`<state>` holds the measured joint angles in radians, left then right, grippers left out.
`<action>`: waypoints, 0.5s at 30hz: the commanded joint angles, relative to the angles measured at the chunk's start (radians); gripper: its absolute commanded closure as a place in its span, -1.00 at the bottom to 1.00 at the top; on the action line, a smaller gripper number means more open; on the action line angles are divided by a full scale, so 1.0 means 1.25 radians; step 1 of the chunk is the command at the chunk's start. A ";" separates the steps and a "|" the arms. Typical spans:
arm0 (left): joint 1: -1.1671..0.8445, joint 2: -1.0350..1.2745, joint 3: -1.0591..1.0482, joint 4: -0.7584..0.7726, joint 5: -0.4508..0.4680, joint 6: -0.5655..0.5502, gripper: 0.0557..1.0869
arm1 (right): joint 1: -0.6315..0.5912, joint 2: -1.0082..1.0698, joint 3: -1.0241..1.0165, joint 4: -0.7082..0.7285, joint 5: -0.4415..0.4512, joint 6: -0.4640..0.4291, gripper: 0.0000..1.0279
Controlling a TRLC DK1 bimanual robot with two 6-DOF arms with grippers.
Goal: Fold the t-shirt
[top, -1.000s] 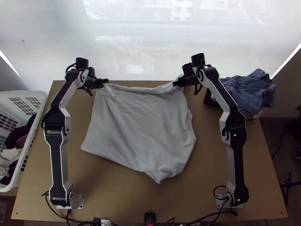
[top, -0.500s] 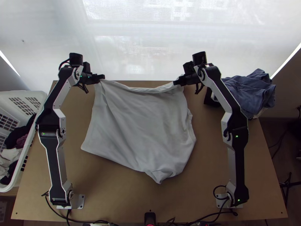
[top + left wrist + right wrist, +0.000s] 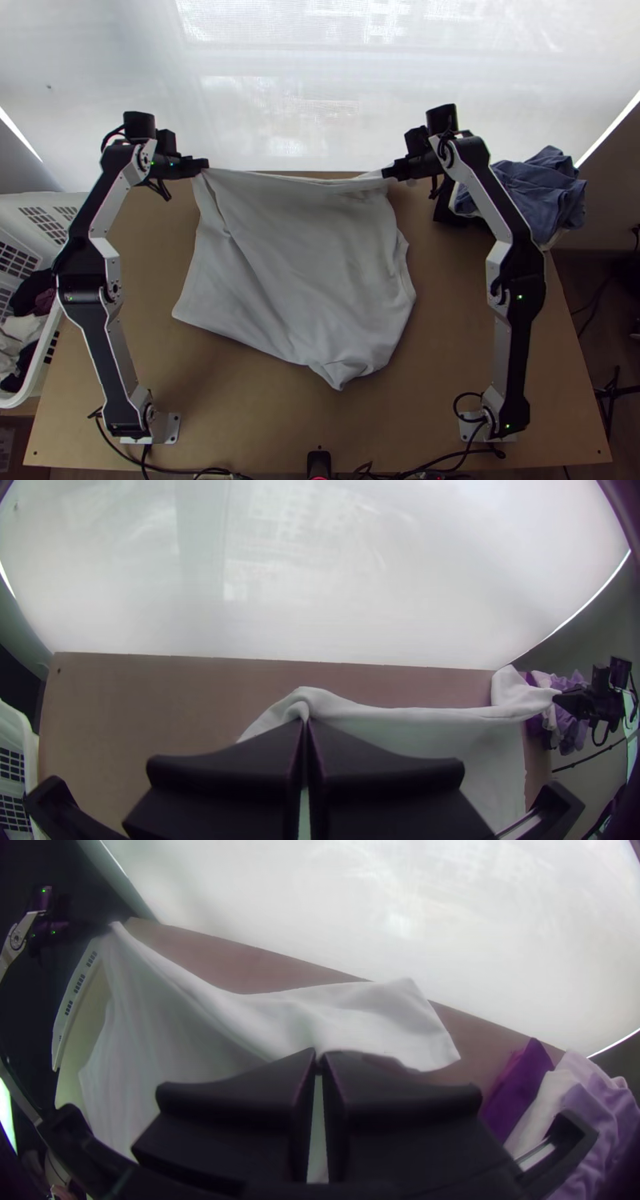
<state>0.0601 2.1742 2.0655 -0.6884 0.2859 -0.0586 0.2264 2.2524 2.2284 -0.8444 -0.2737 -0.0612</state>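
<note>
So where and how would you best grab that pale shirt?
Probably near both ends of its far edge, pinched from the outer sides, as the left end effector and right end effector do. The shirt is spread out, that edge drawn nearly straight; the near edge bunches at one corner.

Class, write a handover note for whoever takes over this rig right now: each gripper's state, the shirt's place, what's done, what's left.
Left gripper: shut on the t-shirt's far edge.
Right gripper: shut on the same edge, farther right.
T-shirt: mostly spread on the table, near tip rumpled.
Done: far edge gripped at two places.
Left: the folding; no fold across the body yet. Likely next: bring the held edge nearer.
</note>
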 commanded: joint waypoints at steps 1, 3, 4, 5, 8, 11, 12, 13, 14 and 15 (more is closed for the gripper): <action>-0.004 -0.112 -0.169 0.115 0.012 0.031 0.93 | 0.002 -0.069 -0.093 -0.008 -0.006 -0.006 0.95; -0.011 -0.144 -0.217 0.152 0.012 0.037 0.93 | 0.007 -0.089 -0.121 -0.003 -0.008 -0.009 0.95; -0.016 -0.158 -0.239 0.170 0.012 0.038 0.93 | 0.009 -0.096 -0.133 -0.002 -0.011 -0.011 0.95; -0.020 -0.172 -0.258 0.187 0.012 0.038 0.93 | 0.012 -0.104 -0.144 -0.002 -0.013 -0.012 0.95; -0.037 -0.202 -0.311 0.217 0.008 0.049 0.93 | 0.020 -0.123 -0.169 0.001 -0.019 -0.012 0.95; -0.052 -0.229 -0.369 0.249 0.002 0.065 0.93 | 0.031 -0.143 -0.191 -0.001 -0.023 -0.010 0.95; -0.054 -0.236 -0.388 0.259 0.001 0.071 0.93 | 0.035 -0.153 -0.201 -0.001 -0.024 -0.010 0.95; -0.058 -0.246 -0.408 0.268 -0.003 0.078 0.93 | 0.037 -0.160 -0.209 -0.001 -0.025 -0.009 0.95; -0.060 -0.256 -0.426 0.277 -0.004 0.084 0.93 | 0.041 -0.169 -0.218 0.001 -0.026 -0.007 0.95; -0.062 -0.264 -0.442 0.284 -0.005 0.089 0.93 | 0.043 -0.177 -0.228 0.001 -0.028 -0.007 0.95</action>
<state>0.0097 1.9259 1.6672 -0.4129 0.2916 0.0139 0.2577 2.0949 2.0186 -0.8467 -0.2981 -0.0757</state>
